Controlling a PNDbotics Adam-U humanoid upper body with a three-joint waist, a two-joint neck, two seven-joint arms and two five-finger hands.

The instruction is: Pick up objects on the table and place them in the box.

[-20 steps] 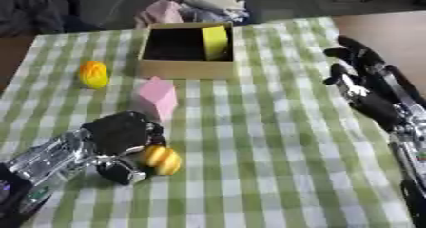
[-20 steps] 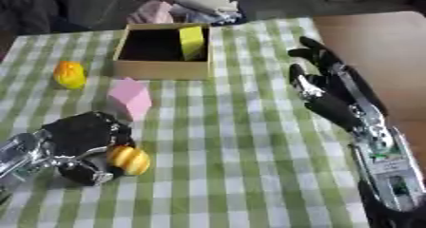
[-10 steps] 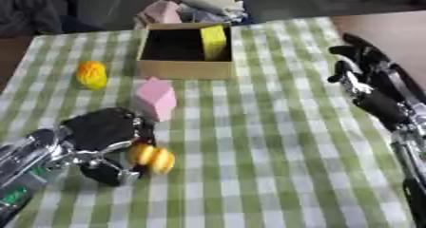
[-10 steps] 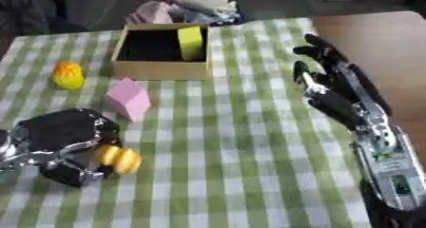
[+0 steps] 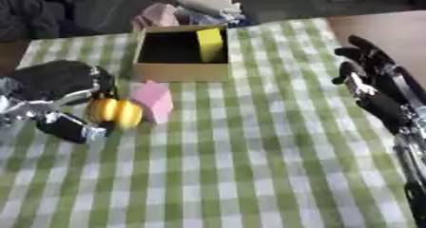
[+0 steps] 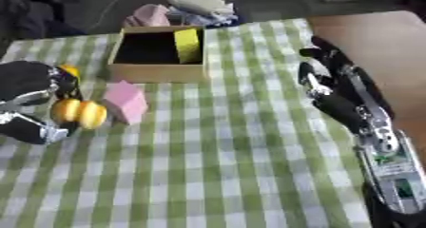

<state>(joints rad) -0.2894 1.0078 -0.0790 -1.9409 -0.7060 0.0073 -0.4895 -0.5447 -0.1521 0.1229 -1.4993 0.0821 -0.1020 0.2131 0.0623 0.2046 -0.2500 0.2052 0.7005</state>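
- Curling the left hand [image 5: 62, 91] round a yellow-orange fruit [image 5: 115, 112], thumb and fingers pinching it from the sides, apparently so it can be carried toward the box.
- Holding the fruit in front of the box [image 5: 181, 70], off to its left, just beside a pink block [image 5: 155, 100]; contact between fruit and block cannot be told.
- Leaving the pink block on the checked cloth [image 5: 249, 165], in front of the box's near wall, not yet picked.
- Keeping a yellow block [image 5: 209, 44] upright inside the box, against its right wall, likely already placed.
- Glimpsing a second small yellow thing [image 6: 69, 71] behind the left hand, left of the box, mostly hidden.
- Resting the right hand [image 6: 337, 89] idle to the right of the box, fingers straight and relaxed, holding nothing, probably kept clear of the working side.
- Judging the step in hand as carrying: fruit gripped, next needing to travel over the box's near wall and be released inside, beside the yellow block.
- Risking a nudge of the pink block on the way.
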